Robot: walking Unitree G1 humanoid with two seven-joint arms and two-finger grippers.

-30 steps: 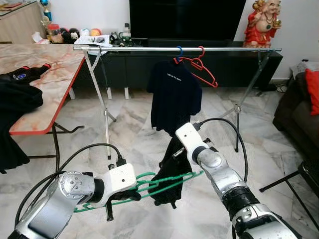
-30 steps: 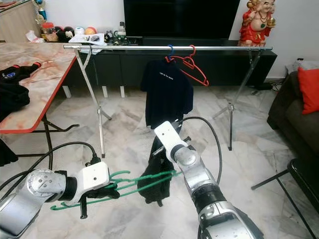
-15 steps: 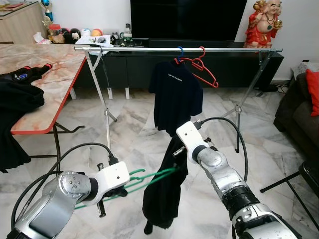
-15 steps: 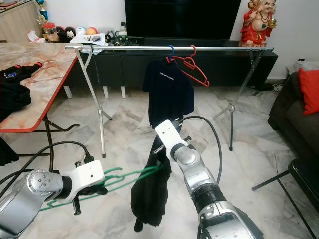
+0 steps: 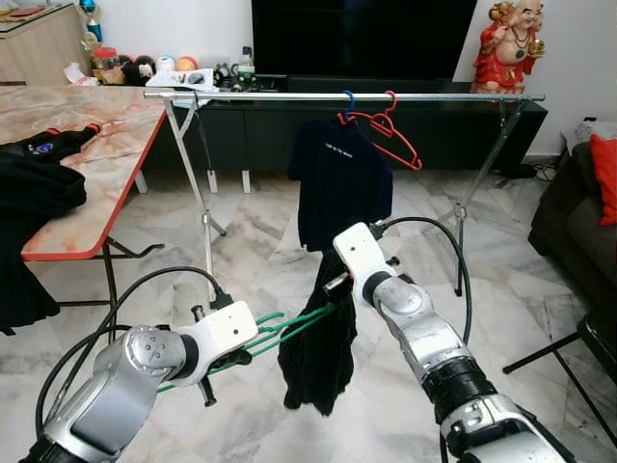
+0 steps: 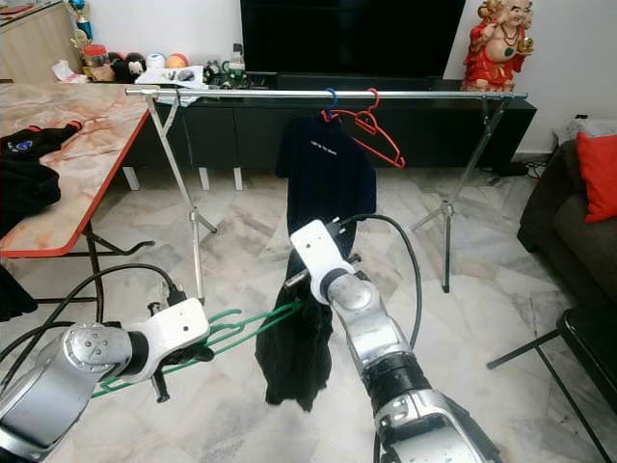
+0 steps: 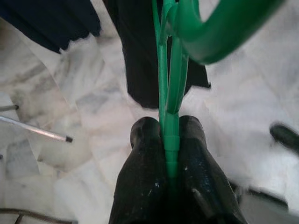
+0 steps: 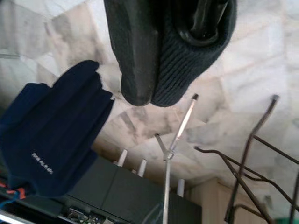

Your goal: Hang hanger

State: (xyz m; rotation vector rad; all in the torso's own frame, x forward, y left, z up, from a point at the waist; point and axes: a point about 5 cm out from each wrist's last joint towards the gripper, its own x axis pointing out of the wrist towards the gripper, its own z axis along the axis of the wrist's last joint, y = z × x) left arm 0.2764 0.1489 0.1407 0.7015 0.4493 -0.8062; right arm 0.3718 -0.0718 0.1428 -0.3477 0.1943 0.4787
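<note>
My left gripper [image 7: 167, 133] is shut on the neck of a green hanger [image 5: 289, 330], low at my left. The hanger slants up toward my right gripper [image 5: 336, 282], which is shut on a black garment [image 5: 318, 352]. The garment hangs down from there over the hanger's far end; in the right wrist view its knit cloth [image 8: 187, 60] wraps one finger. Beyond stands a metal clothes rail [image 5: 289, 95]. On it hang a navy T-shirt [image 5: 339, 183] on a blue hanger and a bare red hanger [image 5: 397, 137].
A marble-topped table [image 5: 106, 145] with black clothes [image 5: 34, 188] on it stands at my left. A dark sofa [image 5: 583, 217] and a black stand leg [image 5: 564, 347] are at my right. A TV cabinet [image 5: 434, 125] runs behind the rail, over marble floor.
My right gripper has risen and shifted left, lifting the black garment off its low hang. The left gripper has shifted a little with the green hanger.
</note>
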